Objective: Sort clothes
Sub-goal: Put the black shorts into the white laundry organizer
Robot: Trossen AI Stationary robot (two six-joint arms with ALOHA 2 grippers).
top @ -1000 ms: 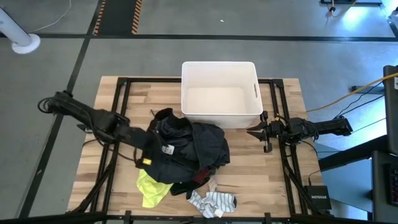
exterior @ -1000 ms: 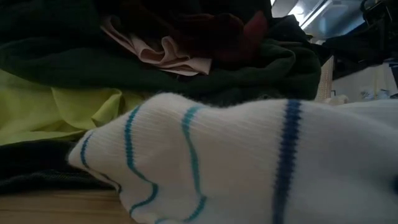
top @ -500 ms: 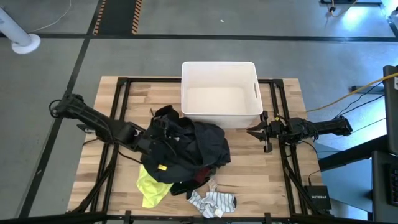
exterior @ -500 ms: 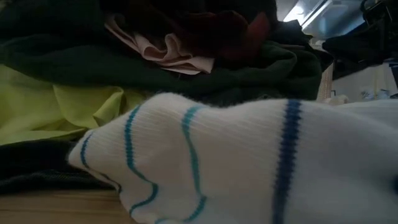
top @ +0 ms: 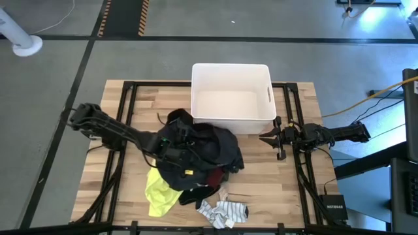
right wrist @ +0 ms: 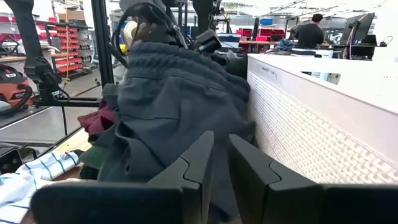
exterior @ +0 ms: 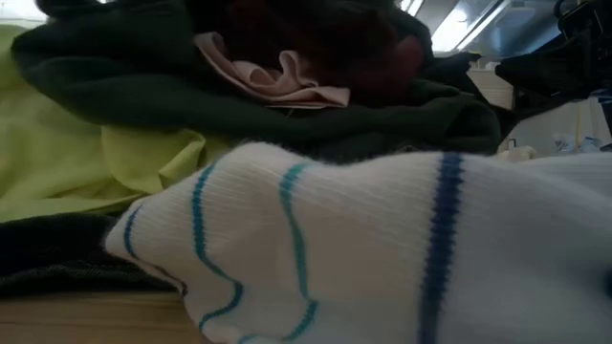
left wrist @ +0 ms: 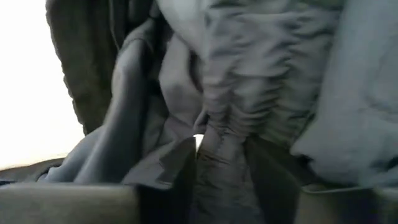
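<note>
A pile of clothes lies in the middle of the table: a black garment [top: 212, 147] on top, a maroon one [top: 213, 179] and a neon yellow one [top: 159, 194] at its near side, and a dark green one [exterior: 143, 91] under it in the low view. A small striped piece [top: 225, 212] lies at the near edge and fills the low view [exterior: 335, 239]. My left gripper [top: 185, 158] is down in the pile, closing on black cloth. My right gripper [top: 264, 138] is slightly open and empty, right of the pile beside the white bin [top: 230, 66]. My left gripper has a gathered, ruched fold of the black garment [left wrist: 221, 140] between its two fingers [left wrist: 180, 174]. It comes at the pile slanting down from the table's left. The garment lies on the rest of the pile; how many layers are between the fingers I cannot tell.
The white bin stands at the far middle of the table, its near wall touching the pile. A black frame [top: 127, 104] runs along the table's sides. In the right wrist view a person [right wrist: 308, 31] stands far off in the room.
My left gripper has gone toward the table's right edge, deeper into the pile. The black garment and the dark green one under it have shifted right with it. The striped piece and the neon yellow one have stayed in place.
</note>
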